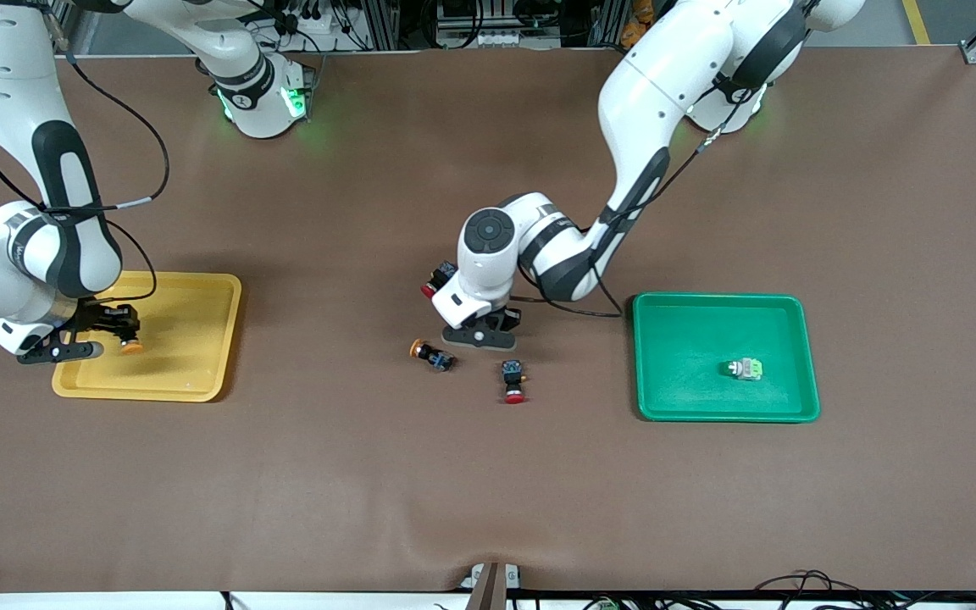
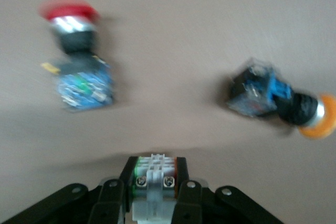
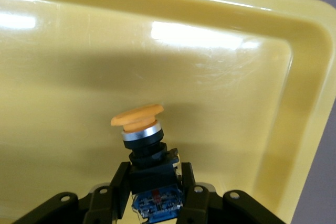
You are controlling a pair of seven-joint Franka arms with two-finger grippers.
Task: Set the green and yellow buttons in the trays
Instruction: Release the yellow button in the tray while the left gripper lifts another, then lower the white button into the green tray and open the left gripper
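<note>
My right gripper [image 1: 112, 332] is shut on a black-bodied button with an orange-yellow cap [image 3: 137, 117] and holds it low over the yellow tray [image 1: 200, 339], whose floor fills the right wrist view [image 3: 220, 66]. My left gripper [image 1: 481, 333] is low over the middle of the table, shut on a whitish button with green and orange marks [image 2: 154, 169]. A second orange-yellow capped button [image 1: 430, 354] lies on the table beside it and also shows in the left wrist view [image 2: 286, 106]. Another whitish green button [image 1: 745, 368] lies in the green tray [image 1: 666, 398].
A red-capped black button [image 1: 512, 381] lies on the table nearer the front camera than the left gripper; it shows in the left wrist view [image 2: 79, 51]. Another red-capped button [image 1: 437, 280] lies beside the left arm's wrist.
</note>
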